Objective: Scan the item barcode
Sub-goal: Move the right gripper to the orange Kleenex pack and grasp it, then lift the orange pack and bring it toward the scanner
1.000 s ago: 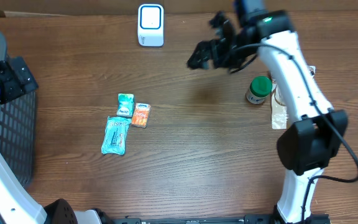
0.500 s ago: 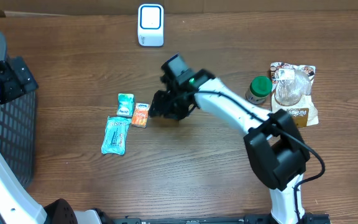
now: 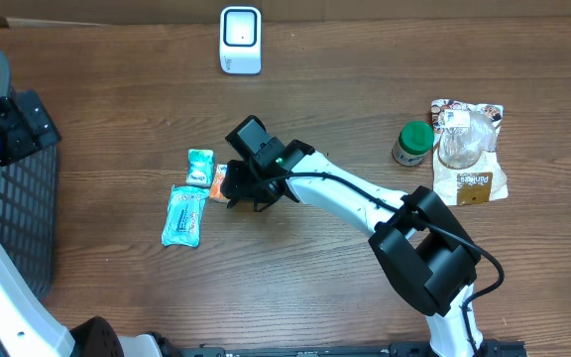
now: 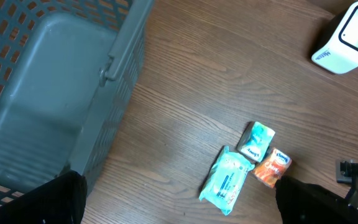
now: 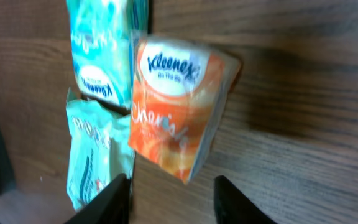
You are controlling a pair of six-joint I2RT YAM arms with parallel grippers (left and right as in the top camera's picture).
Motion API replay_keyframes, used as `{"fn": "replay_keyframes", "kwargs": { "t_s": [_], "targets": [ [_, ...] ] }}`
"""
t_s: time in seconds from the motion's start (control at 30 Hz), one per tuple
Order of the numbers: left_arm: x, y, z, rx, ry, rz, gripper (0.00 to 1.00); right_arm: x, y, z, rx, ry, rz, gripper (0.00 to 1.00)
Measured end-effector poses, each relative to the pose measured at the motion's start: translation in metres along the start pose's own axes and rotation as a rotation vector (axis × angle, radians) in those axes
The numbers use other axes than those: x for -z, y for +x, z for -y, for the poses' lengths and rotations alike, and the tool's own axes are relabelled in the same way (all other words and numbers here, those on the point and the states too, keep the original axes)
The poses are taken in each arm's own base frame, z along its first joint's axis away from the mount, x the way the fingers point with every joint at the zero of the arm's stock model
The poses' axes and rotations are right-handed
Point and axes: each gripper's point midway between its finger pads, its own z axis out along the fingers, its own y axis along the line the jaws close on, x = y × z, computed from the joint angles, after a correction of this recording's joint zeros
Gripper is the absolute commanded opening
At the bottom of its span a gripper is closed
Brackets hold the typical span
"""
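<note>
While the right gripper (image 5: pixel 173 199) hangs low over the wooden table (image 5: pixel 303 124), its two fingers stand partly apart and grip nothing. Just ahead of the fingertips lies the orange Kleenex tissue pack (image 5: pixel 179 118), and its near corner points into the gap between them. On the side of the left finger, a small teal pack (image 5: pixel 101 50) and a longer teal packet (image 5: pixel 92 162) lie close to it. The left gripper (image 4: pixel 179 193) is wide open and empty, with the grey basket (image 4: pixel 42 93) at its left and the white scanner (image 4: pixel 347 34) far ahead.

Even bright light, soft shadows — orange tissue pack (image 5: pixel 176 106) slightly blurred.
</note>
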Motion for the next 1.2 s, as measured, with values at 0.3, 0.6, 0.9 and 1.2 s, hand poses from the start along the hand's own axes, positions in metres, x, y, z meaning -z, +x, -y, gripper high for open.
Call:
{"fn": "replay_keyframes", "kwargs": {
  "t_s": [0.3, 0.6, 0.9, 1.2],
  "targets": [
    [0.000, 0.000, 0.000, 0.000, 0.000, 0.000, 0.99, -0.005, -0.005, 0.002, -0.024, 0.002, 0.033, 0.36],
    [0.000, 0.000, 0.000, 0.000, 0.000, 0.000, 0.99, -0.034, 0.014, 0.008, -0.028, 0.019, -0.032, 0.31],
    [0.000, 0.000, 0.000, 0.000, 0.000, 0.000, 0.99, -0.036, 0.020, 0.008, -0.034, 0.000, -0.076, 0.04],
    [0.000, 0.000, 0.000, 0.000, 0.000, 0.000, 1.00, -0.011, 0.011, 0.024, 0.034, -0.135, -0.237, 0.04]
  ]
}}
